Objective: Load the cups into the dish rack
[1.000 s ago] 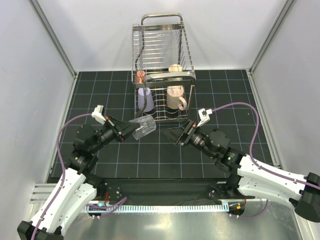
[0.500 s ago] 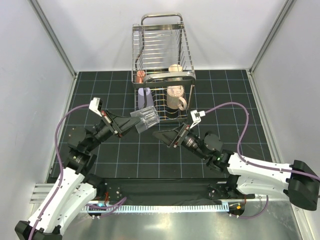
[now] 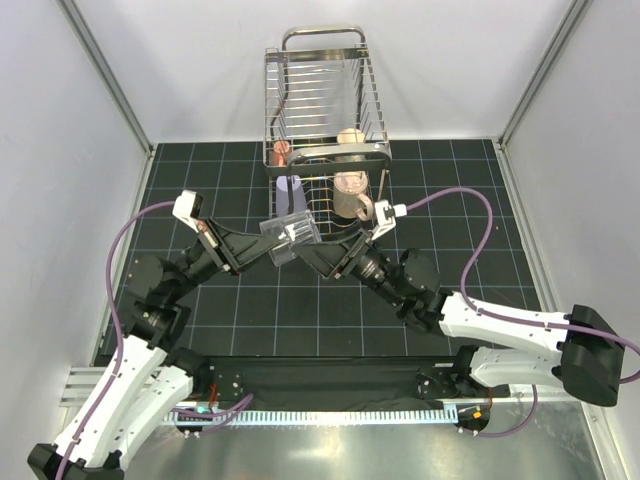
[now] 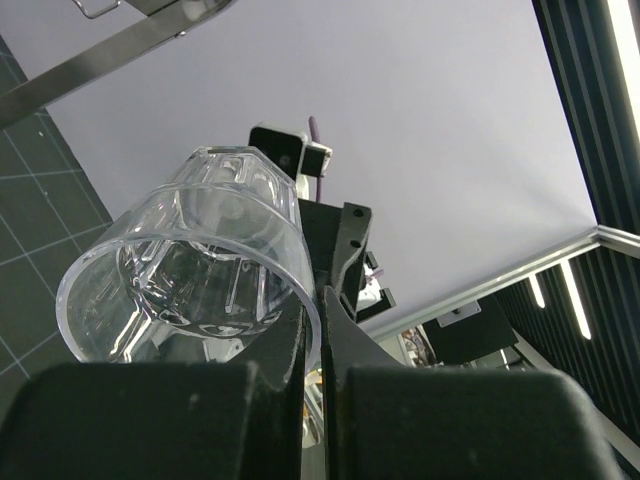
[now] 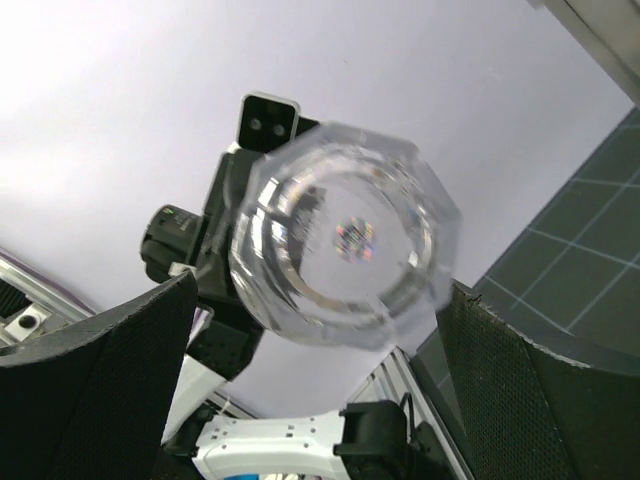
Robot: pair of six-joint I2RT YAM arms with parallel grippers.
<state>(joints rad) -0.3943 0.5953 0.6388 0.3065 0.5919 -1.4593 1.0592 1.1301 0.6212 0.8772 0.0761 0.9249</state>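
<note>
**A:** Left jaws first. What do they have?

**B:** The left gripper (image 4: 315, 352) is clamped on the clear drinking glass (image 4: 190, 285). In its wrist view the fingers sit nearly together, and the glass wall at the rim appears pinched between them. The mouth faces that camera.

**A:** Right jaws?

**B:** The right gripper (image 3: 314, 258) has its jaws wide apart and empty. In its wrist view the glass's faceted base shows face-on between the two pads, touching neither as far as I can tell.

**A:** So which way does the axis run?

**B:** The long axis runs gripper to gripper, with the rim at the left arm and the base pointing straight at the right. The glass is tilted and held in the air above the black mat (image 3: 240, 330), just in front of the dish rack (image 3: 320, 110). The two arms are about equally near the glass.

**A:** Judgement?

**B:** It looks like a handover. The right jaws would have to advance along that axis until the pads flank the body, and then close before the left lets go. The risk is smooth glass slipping if the grip lands only on the base.

**A:** What's in the rack?

**B:** The tan mug (image 3: 350, 137) is on the upper tier and the pinkish-beige mug (image 3: 352, 197) is below it. The lavender tumbler (image 3: 290, 192) is at the lower tier's left side. Whether it is inside the wire, I cannot tell.
</note>
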